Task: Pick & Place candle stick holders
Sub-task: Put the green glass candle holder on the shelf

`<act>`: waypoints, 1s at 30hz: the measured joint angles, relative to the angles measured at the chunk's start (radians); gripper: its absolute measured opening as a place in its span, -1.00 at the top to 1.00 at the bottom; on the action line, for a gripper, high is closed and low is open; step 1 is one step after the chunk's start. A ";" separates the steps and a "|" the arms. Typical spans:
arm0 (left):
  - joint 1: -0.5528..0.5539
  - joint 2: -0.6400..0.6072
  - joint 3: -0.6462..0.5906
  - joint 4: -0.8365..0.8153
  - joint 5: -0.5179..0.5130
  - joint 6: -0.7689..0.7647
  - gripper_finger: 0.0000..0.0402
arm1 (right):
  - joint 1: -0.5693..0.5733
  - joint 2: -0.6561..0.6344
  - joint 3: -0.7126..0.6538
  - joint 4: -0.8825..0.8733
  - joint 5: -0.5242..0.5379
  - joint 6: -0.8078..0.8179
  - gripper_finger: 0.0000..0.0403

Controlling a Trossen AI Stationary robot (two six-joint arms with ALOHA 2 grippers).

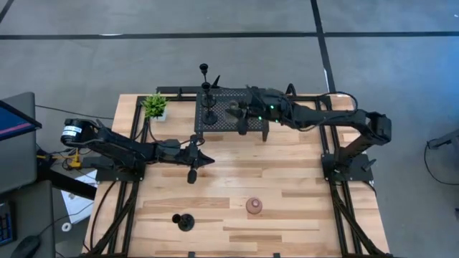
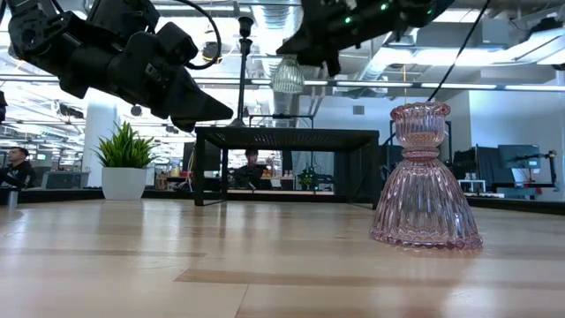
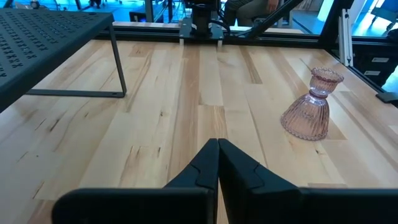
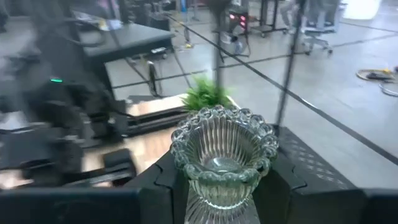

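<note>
My right gripper (image 1: 241, 113) reaches in from the table's right, above the black perforated stand (image 1: 251, 100). It is shut on a greenish glass candle stick holder (image 4: 222, 152). Slim black stemmed holders (image 1: 209, 107) stand on the stand's left part. Another black holder (image 1: 185, 221) sits near the table's front edge. The pink glass holder (image 1: 254, 206) stands on its wide bell base at the front middle. Left of the middle, my left gripper (image 1: 205, 162) hovers shut and holds nothing. My right gripper pinches the greenish holder at the narrow neck below its beaded cup, one finger (image 4: 158, 183) on each side. The fingers come almost level from the table's right side. The holder (image 2: 287, 76) stays upright, cup up, lifted clear above the stand's top.
A small green potted plant (image 1: 155, 106) stands at the far left corner beside the stand. Bare wooden table (image 1: 287, 179) lies between the stand and the front holders. The low view shows a room with people behind the table.
</note>
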State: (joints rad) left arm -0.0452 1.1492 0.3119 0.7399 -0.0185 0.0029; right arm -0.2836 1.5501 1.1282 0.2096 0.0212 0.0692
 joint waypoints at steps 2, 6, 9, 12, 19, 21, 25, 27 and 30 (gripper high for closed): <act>0.000 0.000 0.000 0.000 0.000 0.000 0.96 | -0.023 0.030 0.021 -0.003 -0.007 0.002 0.39; 0.000 0.000 0.000 0.000 0.000 0.000 0.96 | -0.065 0.094 0.068 0.004 -0.052 0.021 0.40; 0.000 0.000 0.000 0.000 0.000 0.000 0.96 | -0.088 0.145 0.104 -0.002 -0.069 0.026 0.40; 0.000 0.000 0.000 0.000 0.000 0.000 0.96 | -0.110 0.182 0.133 -0.002 -0.075 0.029 0.39; 0.000 0.000 0.000 0.000 0.000 0.000 0.96 | -0.161 0.248 0.169 -0.004 -0.076 0.063 0.39; 0.000 0.000 0.000 0.000 0.000 0.000 0.96 | -0.173 0.257 0.174 0.001 -0.076 0.069 0.39; 0.000 0.000 0.000 0.000 0.000 0.000 0.96 | -0.191 0.272 0.174 -0.006 -0.075 0.090 0.39; 0.000 0.000 0.000 0.001 0.000 0.000 0.96 | -0.199 0.273 0.172 -0.023 -0.074 0.090 0.39; 0.000 0.000 0.000 0.001 0.000 0.000 0.96 | -0.204 0.271 0.174 -0.028 -0.075 0.112 0.39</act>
State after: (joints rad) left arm -0.0448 1.1491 0.3119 0.7406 -0.0187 0.0029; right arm -0.4877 1.8213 1.3018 0.1815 -0.0543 0.1815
